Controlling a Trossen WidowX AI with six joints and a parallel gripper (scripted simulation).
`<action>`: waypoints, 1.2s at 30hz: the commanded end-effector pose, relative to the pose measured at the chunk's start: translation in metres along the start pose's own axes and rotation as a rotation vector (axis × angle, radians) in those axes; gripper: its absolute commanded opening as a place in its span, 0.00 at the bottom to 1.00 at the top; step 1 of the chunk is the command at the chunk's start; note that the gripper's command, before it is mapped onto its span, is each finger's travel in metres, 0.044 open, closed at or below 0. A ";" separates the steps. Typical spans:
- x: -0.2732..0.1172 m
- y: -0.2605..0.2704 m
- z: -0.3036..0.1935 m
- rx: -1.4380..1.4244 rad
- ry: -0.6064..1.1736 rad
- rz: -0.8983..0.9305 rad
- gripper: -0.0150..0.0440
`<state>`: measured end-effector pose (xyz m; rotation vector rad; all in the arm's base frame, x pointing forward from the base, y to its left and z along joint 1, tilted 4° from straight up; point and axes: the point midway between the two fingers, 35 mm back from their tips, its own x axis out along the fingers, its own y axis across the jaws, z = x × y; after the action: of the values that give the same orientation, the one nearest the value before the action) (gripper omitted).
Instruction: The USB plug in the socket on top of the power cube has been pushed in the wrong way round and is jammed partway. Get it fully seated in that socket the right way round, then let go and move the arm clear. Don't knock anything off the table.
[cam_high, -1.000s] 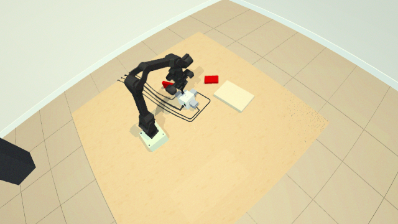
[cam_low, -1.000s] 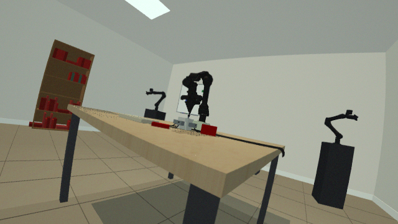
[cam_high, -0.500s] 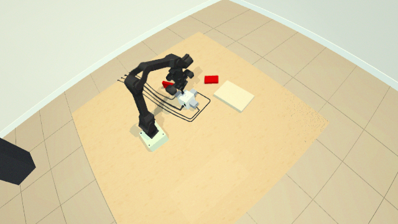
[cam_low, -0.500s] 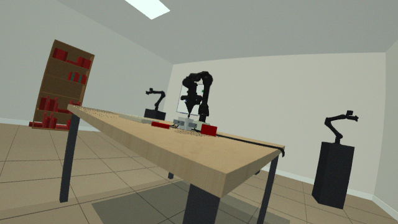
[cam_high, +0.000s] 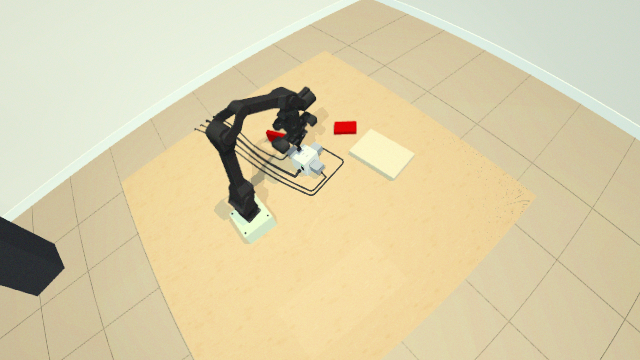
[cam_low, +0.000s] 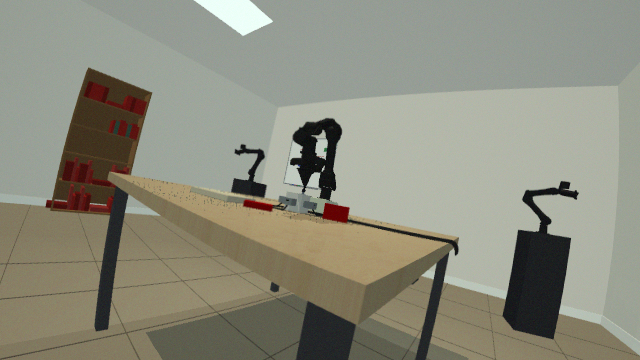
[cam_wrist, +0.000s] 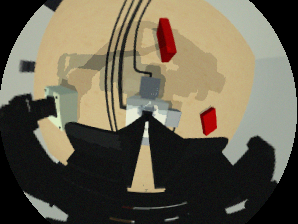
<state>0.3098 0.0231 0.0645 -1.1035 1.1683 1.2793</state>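
The white power cube (cam_high: 303, 161) (cam_low: 301, 204) (cam_wrist: 133, 113) stands on the table with grey plugs in its sides. My gripper (cam_high: 299, 148) (cam_low: 303, 188) (cam_wrist: 147, 119) points down over the cube's top, its fingers nearly together. It is shut on the small USB plug, which is mostly hidden by the fingertips in the wrist view. In the exterior view a small dark piece shows between the fingertips and the cube's top. How deep the plug sits in the socket, and which way round it is, cannot be told.
Grey plugs (cam_high: 316, 166) (cam_wrist: 150, 87) stick out of the cube, with black cables (cam_high: 343, 161) around it. One red block (cam_high: 345, 128) (cam_low: 258, 205) (cam_wrist: 208, 121) lies near a cream slab (cam_high: 382, 154). Another red block (cam_low: 336, 212) (cam_wrist: 166, 40) stands close behind the gripper in the top view.
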 end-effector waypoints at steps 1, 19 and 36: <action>0.001 0.000 0.000 -0.006 -0.004 -0.001 0.25; 0.003 0.000 0.000 -0.006 -0.004 -0.001 0.25; 0.005 0.000 0.000 -0.006 -0.004 -0.001 0.25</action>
<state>0.3097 0.0231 0.0603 -1.1037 1.1680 1.2791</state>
